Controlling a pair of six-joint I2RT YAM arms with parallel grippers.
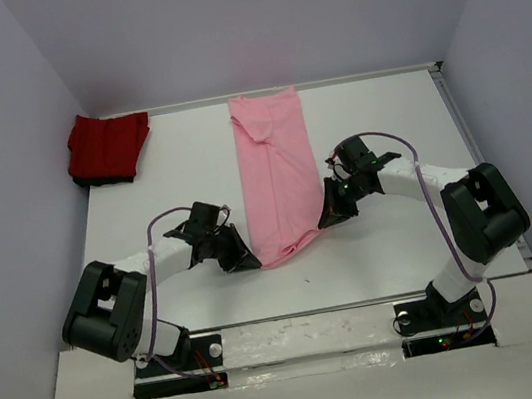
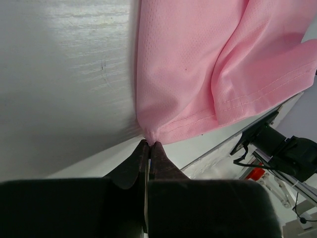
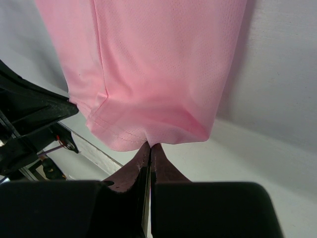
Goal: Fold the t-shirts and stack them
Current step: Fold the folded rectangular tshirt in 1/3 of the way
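On pink shirt point(image 1: 278, 177) hem — both grippers point(image 2: 149, 145) point(image 3: 150, 146)

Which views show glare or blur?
Left wrist: bright glare on the table, pink shirt sharp, left gripper body blurred up close. Right wrist: no strong glare, right gripper equally blurred. Top: even light, soft shadows, faint pink tint on back wall.

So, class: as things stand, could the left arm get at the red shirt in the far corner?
Probably not yet: the left hand is pinched shut on the near hem of the pink shirt. Nothing lies on the table between it and the red shirt, though.
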